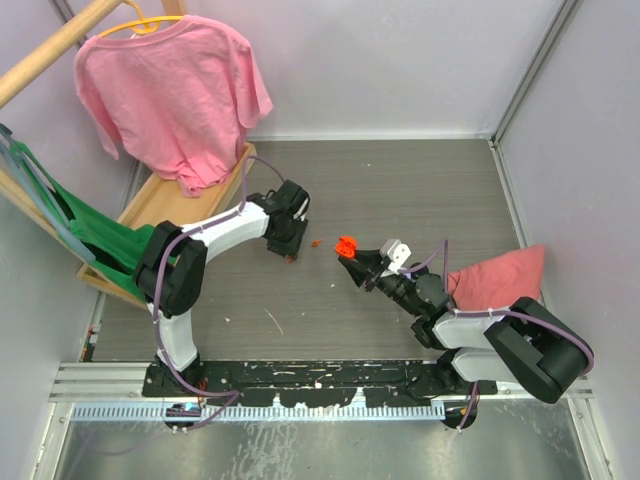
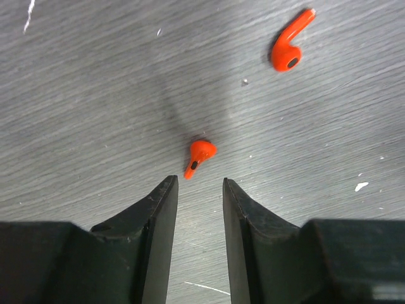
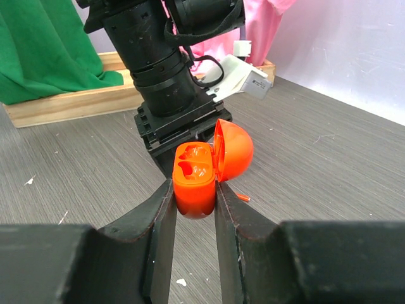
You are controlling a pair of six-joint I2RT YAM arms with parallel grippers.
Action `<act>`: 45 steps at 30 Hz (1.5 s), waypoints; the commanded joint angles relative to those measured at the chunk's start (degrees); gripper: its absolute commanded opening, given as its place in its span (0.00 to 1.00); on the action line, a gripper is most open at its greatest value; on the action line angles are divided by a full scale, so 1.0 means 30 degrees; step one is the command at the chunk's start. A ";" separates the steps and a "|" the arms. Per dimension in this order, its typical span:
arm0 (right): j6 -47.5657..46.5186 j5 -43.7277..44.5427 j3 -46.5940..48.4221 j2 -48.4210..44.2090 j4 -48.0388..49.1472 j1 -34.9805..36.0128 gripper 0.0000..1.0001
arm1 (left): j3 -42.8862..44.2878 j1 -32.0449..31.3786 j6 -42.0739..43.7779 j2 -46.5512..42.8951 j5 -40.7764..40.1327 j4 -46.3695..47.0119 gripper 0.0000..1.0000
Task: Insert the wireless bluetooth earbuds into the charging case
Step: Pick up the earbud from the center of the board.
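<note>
The charging case (image 3: 195, 183) is orange, not black; its lid (image 3: 234, 149) is hinged open and both wells are empty. My right gripper (image 3: 193, 185) is shut on the case and holds it off the table; it also shows in the top view (image 1: 346, 245). Two orange earbuds lie on the grey table: one (image 2: 200, 155) just ahead of my left gripper's fingertips, the other (image 2: 290, 45) further off to the upper right. My left gripper (image 2: 199, 185) is open and empty, low over the table. In the top view the left gripper (image 1: 288, 254) is left of the case.
A pink cloth (image 1: 500, 278) lies at the right by the right arm. A wooden rack (image 1: 165, 205) with a green garment (image 1: 75, 235) and a hanging pink shirt (image 1: 170, 90) stands at the back left. The left arm's wrist (image 3: 161, 69) is close behind the case.
</note>
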 commanded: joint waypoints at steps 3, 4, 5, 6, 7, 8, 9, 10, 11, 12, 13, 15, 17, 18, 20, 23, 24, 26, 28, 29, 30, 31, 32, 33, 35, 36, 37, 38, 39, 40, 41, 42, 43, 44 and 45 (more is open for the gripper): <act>-0.0112 -0.0168 0.0630 -0.0056 0.0704 -0.0046 0.01 | 0.1459 0.0001 0.0208 0.0763 -0.0044 -0.0042 0.36; -0.0089 -0.0151 0.0632 -0.0048 0.0690 -0.0050 0.01 | 0.1561 0.0000 0.0250 0.0956 -0.0026 -0.0068 0.36; -0.0086 -0.0171 0.0647 -0.0065 0.0681 -0.0054 0.01 | 0.1720 0.0000 0.0270 0.1141 0.0020 -0.0133 0.36; -0.0093 -0.0174 0.0636 -0.0078 0.0676 -0.0055 0.01 | 0.1854 0.0000 0.0309 0.1329 0.0048 -0.0218 0.35; -0.0097 -0.0171 0.0628 -0.0081 0.0675 -0.0040 0.01 | 0.1991 0.0000 0.0329 0.1495 0.0063 -0.0317 0.35; -0.0087 -0.0170 0.0634 -0.0091 0.0675 -0.0064 0.01 | 0.2067 0.0000 0.0331 0.1626 0.0075 -0.0359 0.35; -0.0078 -0.0170 0.0631 -0.0089 0.0675 -0.0059 0.01 | 0.2139 0.0000 0.0357 0.1716 0.0055 -0.0378 0.35; -0.0081 -0.0192 0.0638 -0.0085 0.0675 -0.0048 0.01 | 0.2159 0.0004 0.0360 0.1771 0.0060 -0.0373 0.35; -0.0063 -0.0198 0.0650 -0.0084 0.0675 -0.0064 0.01 | 0.2198 -0.0003 0.0368 0.1857 0.0053 -0.0365 0.35; -0.0053 -0.0221 0.0659 -0.0092 0.0675 -0.0045 0.01 | 0.2239 0.0000 0.0384 0.1931 0.0034 -0.0401 0.34; -0.0049 -0.0228 0.0653 -0.0078 0.0675 -0.0042 0.01 | 0.2300 0.0000 0.0401 0.2003 0.0002 -0.0504 0.34; -0.0061 -0.0230 0.0652 -0.0106 0.0657 -0.0045 0.01 | 0.2384 0.0007 0.0432 0.2128 -0.0008 -0.0699 0.33; -0.0050 -0.0203 0.0653 -0.0121 0.0646 -0.0039 0.01 | 0.2366 0.0000 0.0477 0.2175 -0.0007 -0.0687 0.32; -0.0063 -0.0214 0.0652 -0.0144 0.0646 -0.0045 0.01 | 0.2323 0.0000 0.0504 0.2187 0.0023 -0.0687 0.32; -0.0048 -0.0216 0.0666 -0.0125 0.0624 -0.0041 0.01 | 0.2354 0.0002 0.0491 0.2285 0.0089 -0.0686 0.31; -0.0052 -0.0229 0.0680 -0.0150 0.0617 -0.0044 0.01 | 0.2450 0.0000 0.0551 0.2487 0.0083 -0.0777 0.27; -0.0066 -0.0229 0.0663 -0.0151 0.0617 -0.0039 0.01 | 0.2494 0.0000 0.0549 0.2559 0.0082 -0.0863 0.26; -0.0052 -0.0209 0.0671 -0.0155 0.0617 -0.0051 0.01 | 0.2505 0.0000 0.0551 0.2608 0.0128 -0.0896 0.24; -0.0072 -0.0223 0.0655 -0.0168 0.0617 -0.0065 0.01 | 0.2422 0.0000 0.0593 0.2507 0.0167 -0.0863 0.21; -0.0076 -0.0235 0.0659 -0.0183 0.0617 -0.0045 0.01 | 0.2388 -0.0015 0.0595 0.2386 0.0173 -0.0888 0.20; -0.0081 -0.0240 0.0667 -0.0185 0.0602 -0.0046 0.01 | 0.2358 -0.0027 0.0562 0.2246 0.0155 -0.0891 0.19; -0.0078 -0.0245 0.0661 -0.0163 0.0615 -0.0054 0.01 | 0.2296 -0.0069 0.0529 0.1975 0.0105 -0.0877 0.18; -0.0077 -0.0241 0.0667 -0.0182 0.0609 -0.0044 0.01 | 0.2197 -0.0100 0.0495 0.1686 0.0022 -0.0751 0.17; -0.0077 -0.0234 0.0654 -0.0184 0.0616 -0.0039 0.01 | 0.2027 -0.0137 0.0414 0.1390 -0.0095 -0.0607 0.17; -0.0077 -0.0230 0.0670 -0.0181 0.0617 -0.0049 0.01 | 0.1700 -0.0225 0.0208 0.0600 -0.0443 -0.0269 0.16; -0.0077 -0.0207 0.0661 -0.0162 0.0617 -0.0039 0.01 | 0.1489 -0.0309 0.0122 0.0196 -0.0658 -0.0059 0.16; -0.0092 -0.0204 0.0660 -0.0134 0.0631 -0.0042 0.01 | 0.1272 -0.0434 0.0038 -0.0276 -0.0982 0.0238 0.16; -0.0119 -0.0237 0.0653 -0.0098 0.0644 -0.0046 0.01 | 0.1018 -0.0552 -0.0024 -0.0763 -0.1282 0.0506 0.16; -0.0130 -0.0263 0.0666 -0.0071 0.0671 -0.0065 0.01 | 0.0821 -0.0677 -0.0083 -0.1209 -0.1554 0.0741 0.16; -0.0135 -0.0295 0.0657 -0.0046 0.0700 -0.0045 0.01 | 0.0646 -0.0802 -0.0167 -0.1667 -0.1822 0.0971 0.16; -0.0136 -0.0318 0.0652 -0.0025 0.0730 -0.0042 0.01 | 0.0456 -0.0950 -0.0291 -0.2098 -0.2072 0.1172 0.16; -0.0154 -0.0320 0.0674 -0.0011 0.0759 -0.0064 0.01 | 0.0304 -0.1067 -0.0387 -0.2544 -0.2290 0.1384 0.16; -0.0181 -0.0321 0.0654 -0.0013 0.0788 -0.0052 0.01 | 0.0131 -0.1232 -0.0461 -0.2984 -0.2537 0.1579 0.16; -0.0156 -0.0321 0.0652 -0.0010 0.0817 -0.0054 0.01 | -0.0040 -0.1381 -0.0562 -0.3387 -0.2769 0.1812 0.16; -0.0127 -0.0321 0.0652 0.0006 0.0847 -0.0058 0.01 | -0.0197 -0.1546 -0.0655 -0.3822 -0.3018 0.2039 0.16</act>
